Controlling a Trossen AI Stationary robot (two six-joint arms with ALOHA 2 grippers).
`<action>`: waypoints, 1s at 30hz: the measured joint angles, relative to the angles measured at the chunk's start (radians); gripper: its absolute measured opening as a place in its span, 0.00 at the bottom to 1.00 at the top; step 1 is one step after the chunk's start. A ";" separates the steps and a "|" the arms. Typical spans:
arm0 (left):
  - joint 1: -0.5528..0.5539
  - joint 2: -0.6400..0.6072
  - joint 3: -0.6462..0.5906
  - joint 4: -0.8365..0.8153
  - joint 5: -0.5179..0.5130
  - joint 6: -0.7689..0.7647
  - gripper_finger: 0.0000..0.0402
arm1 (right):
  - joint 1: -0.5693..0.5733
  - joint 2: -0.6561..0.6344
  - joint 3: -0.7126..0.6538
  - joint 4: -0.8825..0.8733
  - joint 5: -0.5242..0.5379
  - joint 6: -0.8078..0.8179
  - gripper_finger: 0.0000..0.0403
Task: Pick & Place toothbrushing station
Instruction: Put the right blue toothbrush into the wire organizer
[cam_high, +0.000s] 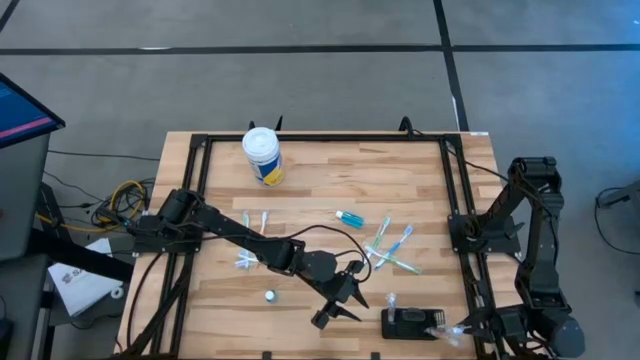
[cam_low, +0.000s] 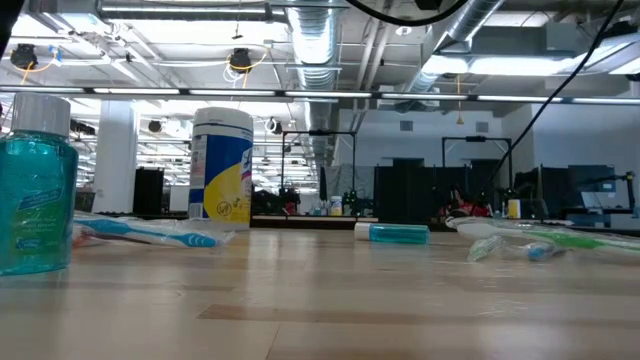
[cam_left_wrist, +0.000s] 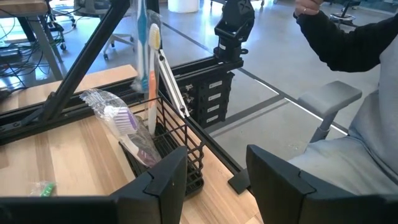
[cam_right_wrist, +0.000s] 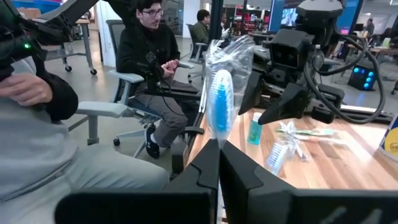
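High view: pale wooden slatted table (cam_high: 330, 180) is carrying the small flat black ribbed toothbrushing station (cam_high: 408, 323) at five o'clock. Left gripper (cam_high: 338, 303) is hovering just beside it toward nine o'clock, jaws part open, empty. Right gripper (cam_right_wrist: 219, 163) is pinching a plastic-wrapped blue toothbrush (cam_right_wrist: 219, 106).

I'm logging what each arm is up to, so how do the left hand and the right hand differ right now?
The left hand reaches out over the table middle, near the toothbrushing station; the right hand sits at the table's right front corner. The left hand is open and empty; the right hand is shut on a wrapped toothbrush, blue-headed and upright. Both are dark and two-fingered.
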 joint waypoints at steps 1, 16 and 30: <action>0.000 0.000 0.000 0.000 0.000 0.000 0.40 | 0.000 0.000 0.000 0.000 0.000 0.005 0.00; 0.000 0.000 0.000 0.000 0.000 0.000 0.40 | -0.007 0.043 -0.002 0.018 0.001 0.052 0.00; 0.000 0.000 0.000 -0.001 0.000 0.000 0.40 | -0.013 0.046 -0.071 0.024 0.022 0.155 0.00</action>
